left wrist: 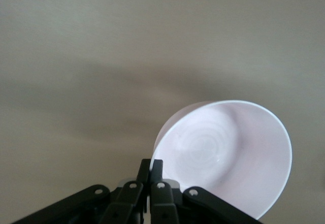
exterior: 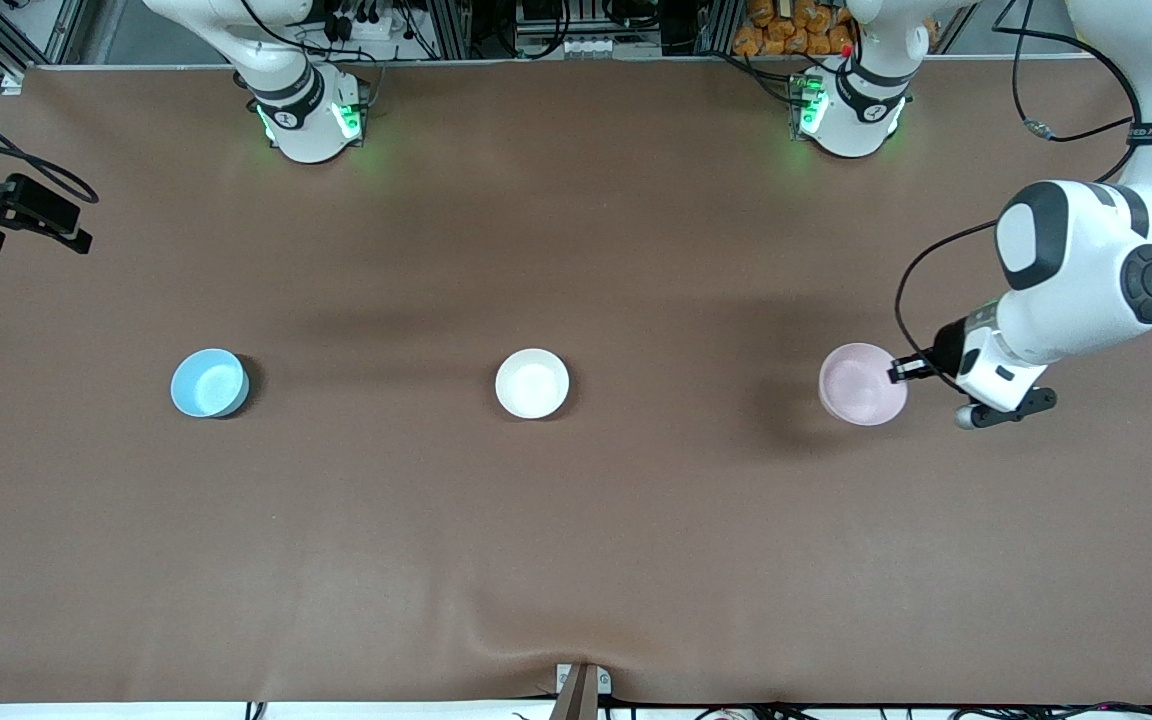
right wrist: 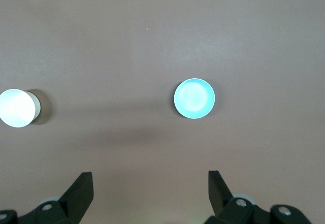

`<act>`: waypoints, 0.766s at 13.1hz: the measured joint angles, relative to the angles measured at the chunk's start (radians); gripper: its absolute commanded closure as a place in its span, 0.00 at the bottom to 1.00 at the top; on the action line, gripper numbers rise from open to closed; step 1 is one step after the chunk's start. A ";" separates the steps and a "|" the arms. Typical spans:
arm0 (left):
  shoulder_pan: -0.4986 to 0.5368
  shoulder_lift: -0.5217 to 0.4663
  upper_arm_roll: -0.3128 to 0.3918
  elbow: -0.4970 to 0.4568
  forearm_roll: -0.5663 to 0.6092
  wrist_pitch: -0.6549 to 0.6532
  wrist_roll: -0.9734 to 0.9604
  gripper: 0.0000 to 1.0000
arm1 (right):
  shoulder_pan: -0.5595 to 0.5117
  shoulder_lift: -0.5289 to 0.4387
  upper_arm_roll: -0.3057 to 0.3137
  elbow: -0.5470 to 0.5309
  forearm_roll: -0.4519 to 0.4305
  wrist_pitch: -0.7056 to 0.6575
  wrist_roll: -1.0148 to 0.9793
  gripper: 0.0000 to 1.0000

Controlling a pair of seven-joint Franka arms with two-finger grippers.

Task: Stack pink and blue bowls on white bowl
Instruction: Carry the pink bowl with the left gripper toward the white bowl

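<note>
The pale pink bowl (exterior: 861,385) is at the left arm's end of the table. My left gripper (exterior: 898,370) is shut on its rim and holds it tilted, well above the brown table; the left wrist view shows the fingers (left wrist: 151,169) pinching the rim of the pink bowl (left wrist: 228,153). The white bowl (exterior: 532,383) sits at the table's middle. The light blue bowl (exterior: 208,383) sits toward the right arm's end. My right gripper (right wrist: 150,176) is open and empty, high over the table, with the blue bowl (right wrist: 194,98) and the white bowl (right wrist: 18,108) below it.
The three bowls lie in one row across the brown table (exterior: 576,550). My black right gripper (exterior: 16,210) sticks in at the right arm's end. A small bracket (exterior: 581,690) sits at the table's near edge.
</note>
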 measured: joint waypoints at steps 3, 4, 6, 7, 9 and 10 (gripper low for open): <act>-0.028 0.010 -0.105 0.052 -0.001 -0.010 -0.184 1.00 | -0.003 0.001 0.000 0.000 0.000 0.000 0.000 0.00; -0.064 0.022 -0.116 0.070 -0.001 -0.012 -0.247 1.00 | -0.003 0.002 0.000 0.000 0.000 -0.001 0.000 0.00; -0.169 0.069 -0.118 0.118 -0.001 -0.011 -0.376 1.00 | -0.004 0.002 0.000 0.000 0.001 -0.001 0.000 0.00; -0.225 0.104 -0.118 0.154 0.001 -0.010 -0.446 1.00 | -0.004 0.002 0.000 0.000 0.001 -0.001 0.000 0.00; -0.321 0.191 -0.116 0.243 0.043 -0.008 -0.575 1.00 | -0.004 0.003 0.001 0.000 0.001 -0.001 0.000 0.00; -0.367 0.242 -0.115 0.297 0.078 -0.008 -0.637 1.00 | -0.004 0.003 0.001 0.000 0.001 -0.001 0.000 0.00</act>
